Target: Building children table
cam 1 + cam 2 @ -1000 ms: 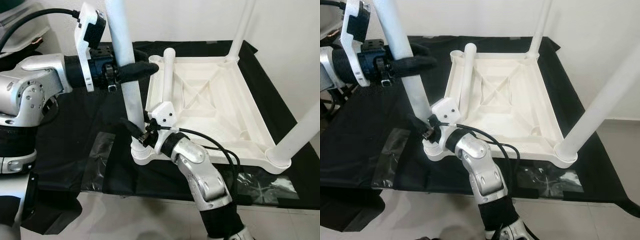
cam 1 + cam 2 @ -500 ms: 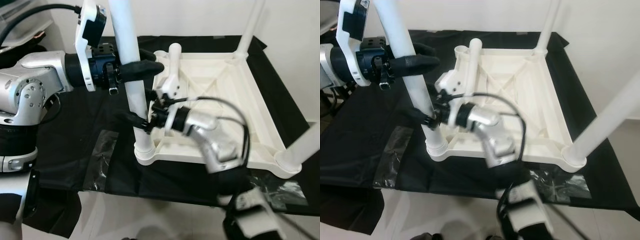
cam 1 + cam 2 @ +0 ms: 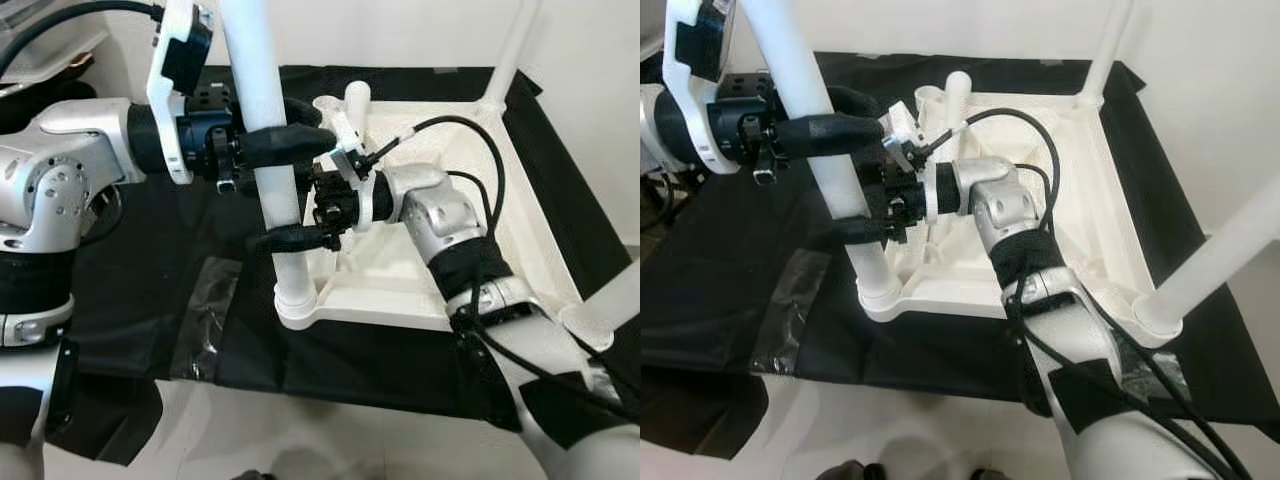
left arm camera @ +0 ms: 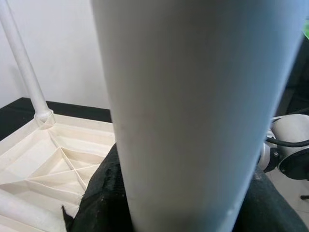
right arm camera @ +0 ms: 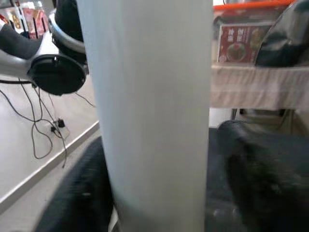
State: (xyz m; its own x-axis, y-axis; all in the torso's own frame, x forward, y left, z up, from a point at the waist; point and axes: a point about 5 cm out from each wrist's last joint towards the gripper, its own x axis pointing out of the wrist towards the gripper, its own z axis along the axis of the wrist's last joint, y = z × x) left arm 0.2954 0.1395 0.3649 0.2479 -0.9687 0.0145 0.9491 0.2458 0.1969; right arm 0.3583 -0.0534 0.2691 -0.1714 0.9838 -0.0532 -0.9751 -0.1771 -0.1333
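Table top [image 3: 470,215]: white, upside down on the black cloth [image 3: 150,260] over the worktop, ribbed underside facing up.
Leg in hand [image 3: 268,150]: white tube, long axis near vertical, foot seated in the near-left corner socket [image 3: 297,308].
Left pincer [image 3: 262,148]: my fingers pinch the leg high up, reaching in from the left side.
Right pincer [image 3: 290,225]: my fingers pinch the same leg lower down, just above the socket, reaching in from the right across the table top.
Key relation: both grips lie on one upright axis, left above right; right is nearer the socket.
Other legs: two stand in far-right [image 3: 508,55] and near-right [image 3: 612,305] corners; one loose leg [image 3: 952,110] lies in the tray.
Judgement: next move likely turns or presses along that axis; tilt risks binding.
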